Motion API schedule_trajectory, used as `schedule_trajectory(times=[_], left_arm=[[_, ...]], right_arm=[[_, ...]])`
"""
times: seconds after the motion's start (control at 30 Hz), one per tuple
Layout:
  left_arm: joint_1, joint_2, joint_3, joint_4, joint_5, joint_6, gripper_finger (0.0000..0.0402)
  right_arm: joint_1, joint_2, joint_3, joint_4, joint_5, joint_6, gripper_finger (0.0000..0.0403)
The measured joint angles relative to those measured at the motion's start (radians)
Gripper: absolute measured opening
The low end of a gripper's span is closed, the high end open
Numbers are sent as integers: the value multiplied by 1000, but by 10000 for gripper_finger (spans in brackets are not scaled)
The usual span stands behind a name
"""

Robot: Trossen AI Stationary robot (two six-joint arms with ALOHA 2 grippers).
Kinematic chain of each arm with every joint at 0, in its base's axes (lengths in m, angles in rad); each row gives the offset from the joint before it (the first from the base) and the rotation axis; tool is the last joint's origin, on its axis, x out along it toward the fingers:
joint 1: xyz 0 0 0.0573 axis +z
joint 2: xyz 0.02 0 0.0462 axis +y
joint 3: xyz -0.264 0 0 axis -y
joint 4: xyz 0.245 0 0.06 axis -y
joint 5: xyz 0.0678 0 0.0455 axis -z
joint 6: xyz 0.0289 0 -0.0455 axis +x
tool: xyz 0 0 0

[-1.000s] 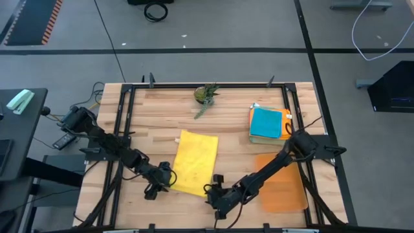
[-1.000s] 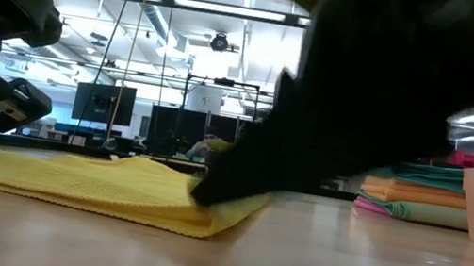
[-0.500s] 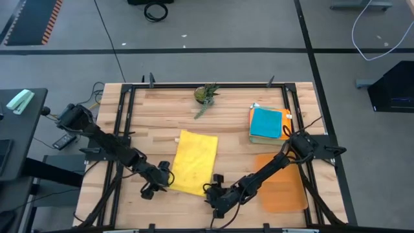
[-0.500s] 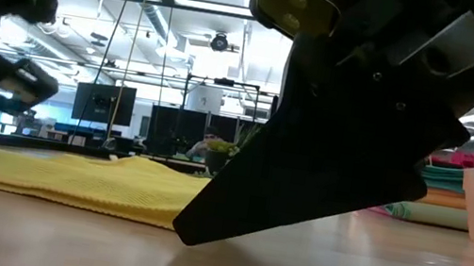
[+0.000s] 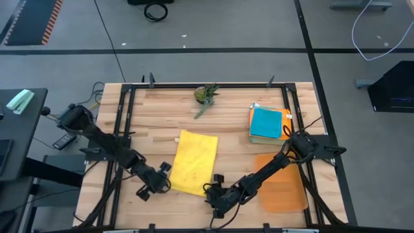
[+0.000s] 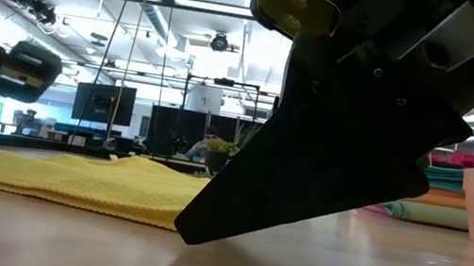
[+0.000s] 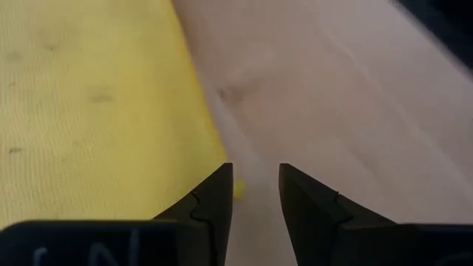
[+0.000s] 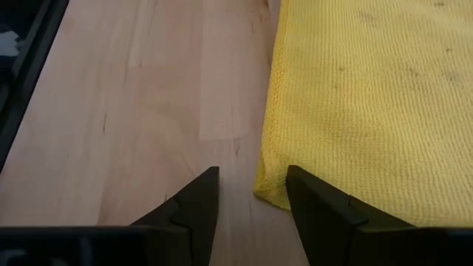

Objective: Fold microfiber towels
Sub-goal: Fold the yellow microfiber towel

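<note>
A yellow microfiber towel (image 5: pixel 195 158) lies flat on the wooden table, near its front middle. My left gripper (image 5: pixel 164 177) stands open at the towel's near left corner (image 7: pixel 238 189), which shows just beside one finger (image 7: pixel 214 199). My right gripper (image 5: pixel 212 188) stands open low over the table. The towel's near right corner (image 8: pixel 270 193) lies between its two fingers (image 8: pixel 194 201); I cannot tell whether they touch it. In the low view the right gripper (image 6: pixel 192 233) fills the middle, its tip down at the table in front of the towel (image 6: pixel 67 184).
A stack of folded towels with a teal one on top (image 5: pixel 268 123) sits at the far right. A translucent orange bin stands at the near right under the right arm. A small green plant (image 5: pixel 206 95) stands at the far edge. Black frame rails (image 5: pixel 123 129) border the table.
My left gripper has rolled about the line it points along, staying at the towel's near left corner. In the low view my right gripper has sunk from over the towel's near edge to the table just in front of it. The towel lies flat where it was.
</note>
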Motion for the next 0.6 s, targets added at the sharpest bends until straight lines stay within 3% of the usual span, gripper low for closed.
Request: schedule_trajectory(times=[0.33,0.6], left_arm=[[9,38,1,1,-39,11,144],[21,97,7,19,-41,-89,169]], right_arm=[[0,1,-1,1,2,2,167],[0,1,-1,2,4,3,164]])
